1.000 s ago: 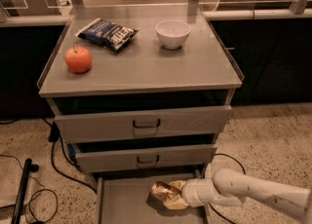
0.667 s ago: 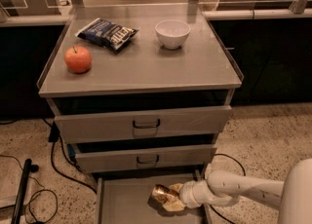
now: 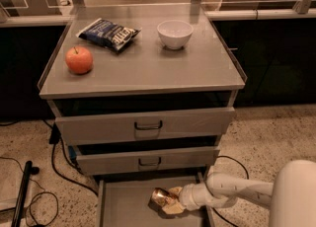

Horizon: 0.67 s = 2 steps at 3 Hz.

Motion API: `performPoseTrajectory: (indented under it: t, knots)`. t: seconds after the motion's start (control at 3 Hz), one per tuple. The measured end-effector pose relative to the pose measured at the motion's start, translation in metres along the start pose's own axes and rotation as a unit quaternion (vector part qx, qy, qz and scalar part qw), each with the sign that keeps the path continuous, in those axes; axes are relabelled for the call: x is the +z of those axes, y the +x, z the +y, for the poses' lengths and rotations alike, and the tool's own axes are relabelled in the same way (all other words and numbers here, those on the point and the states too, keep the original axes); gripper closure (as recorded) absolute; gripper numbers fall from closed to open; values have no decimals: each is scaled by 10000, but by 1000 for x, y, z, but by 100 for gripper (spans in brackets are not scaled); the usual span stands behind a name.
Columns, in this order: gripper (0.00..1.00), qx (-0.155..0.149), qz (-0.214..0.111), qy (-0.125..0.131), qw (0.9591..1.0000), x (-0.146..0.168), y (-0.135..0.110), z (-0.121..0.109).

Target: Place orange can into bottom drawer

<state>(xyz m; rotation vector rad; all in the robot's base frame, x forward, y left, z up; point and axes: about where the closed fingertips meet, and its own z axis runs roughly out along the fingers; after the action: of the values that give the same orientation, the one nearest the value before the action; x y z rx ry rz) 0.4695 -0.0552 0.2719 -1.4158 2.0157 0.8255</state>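
Tool (image 3: pixel 171 203) down at bottom center has the can (image 3: pixel 159 197) clamped, low inside the drawer (image 3: pixel 123 206). Can't read its markings.

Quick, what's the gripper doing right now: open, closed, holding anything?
Gripper: closed on the small shiny orange-gold metal can, inside the pulled-out grey metal bottom drawer.

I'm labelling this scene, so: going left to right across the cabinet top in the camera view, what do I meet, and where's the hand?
From the left: apple → chip bag → white bowl. The hand is lower down, in the open bottom drawer, gripping the orange can.
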Motion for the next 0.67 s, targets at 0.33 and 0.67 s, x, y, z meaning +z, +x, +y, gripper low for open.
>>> performPoseTrajectory:
  t: [0.33,0.67]
  knots:
    - [100,95,-112,-7,9999,31,20,-20]
    - [100,121,-264,84,9995,56,35,-33]
